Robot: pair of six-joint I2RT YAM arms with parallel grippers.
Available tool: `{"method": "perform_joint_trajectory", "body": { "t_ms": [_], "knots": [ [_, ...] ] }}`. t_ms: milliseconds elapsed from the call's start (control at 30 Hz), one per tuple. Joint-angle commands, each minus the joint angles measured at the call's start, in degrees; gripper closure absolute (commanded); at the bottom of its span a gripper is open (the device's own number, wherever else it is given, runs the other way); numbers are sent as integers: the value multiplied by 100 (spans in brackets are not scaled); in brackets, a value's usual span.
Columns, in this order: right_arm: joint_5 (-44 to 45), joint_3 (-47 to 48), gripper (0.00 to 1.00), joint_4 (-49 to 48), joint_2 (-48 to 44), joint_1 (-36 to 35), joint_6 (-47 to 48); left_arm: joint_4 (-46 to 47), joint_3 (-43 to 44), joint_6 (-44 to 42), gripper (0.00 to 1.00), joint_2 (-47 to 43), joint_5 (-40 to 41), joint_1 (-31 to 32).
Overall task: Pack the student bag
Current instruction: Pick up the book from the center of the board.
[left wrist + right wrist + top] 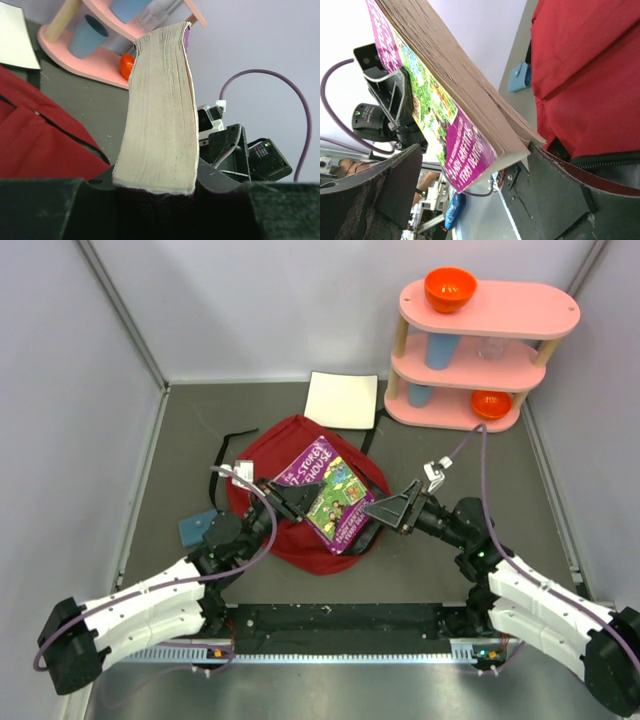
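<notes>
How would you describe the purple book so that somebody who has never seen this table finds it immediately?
Find the large dark red fabric backpack in the middle of the grey table. Over it the left gripper holds a thick purple paperback book. Its bright cartoon cover separates it from the plain white square sheet behind the bag.

Book [325, 490] clamped in left gripper [290, 498] hangs over student bag [262, 455], blocks approach from above. Right gripper [388, 510] at bag's 3 o'clock, jaws wide astride book corner. White sheet [342, 400] just beside bag at 12. Black strap [228, 445] at 10. Blue pad [193, 528] at 9. Pink shelf [480, 340] at 1–2, well apart. Bare table [450, 455] at 2–3: open lane.
</notes>
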State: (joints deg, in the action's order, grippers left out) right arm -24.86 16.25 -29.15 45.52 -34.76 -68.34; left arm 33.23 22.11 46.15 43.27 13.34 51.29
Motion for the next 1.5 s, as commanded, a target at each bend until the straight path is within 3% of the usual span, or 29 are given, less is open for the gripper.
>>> {"method": "perform_joint_trajectory", "body": {
  "t_ms": [0,100,300,467,633,700,933,1100,1300,1467],
  "knots": [
    [183,-209,16,-759,1,-197,-303,1606,180,201,100,296,-552,-22],
    [332,-376,16,-716,-60,-355,-347,1949,154,219,100,446,-789,-31],
    [640,-588,16,-786,-280,-637,-391,1994,-83,114,100,200,-491,-22],
    [860,-693,16,-758,-386,-742,-303,1143,-76,-27,100,-414,-43,-31],
    [790,-729,15,-2138,158,-909,-136,1281,-268,69,100,-398,19,-31],
    [755,-606,15,-2296,597,-997,-119,1457,-286,113,100,-345,-59,-31],
    [1133,-483,15,-4289,1977,-1594,-48,1651,-251,210,100,-152,-297,-22],
    [1071,-210,15,-5267,2672,-1630,-145,1390,-295,35,100,-266,-297,-22],
    [1018,229,17,-4574,2629,-1604,197,669,-312,-141,100,-801,1,-31],
    [1212,273,25,-4039,2155,-1595,409,263,-304,-212,100,-1004,317,-49]
  ]
}}
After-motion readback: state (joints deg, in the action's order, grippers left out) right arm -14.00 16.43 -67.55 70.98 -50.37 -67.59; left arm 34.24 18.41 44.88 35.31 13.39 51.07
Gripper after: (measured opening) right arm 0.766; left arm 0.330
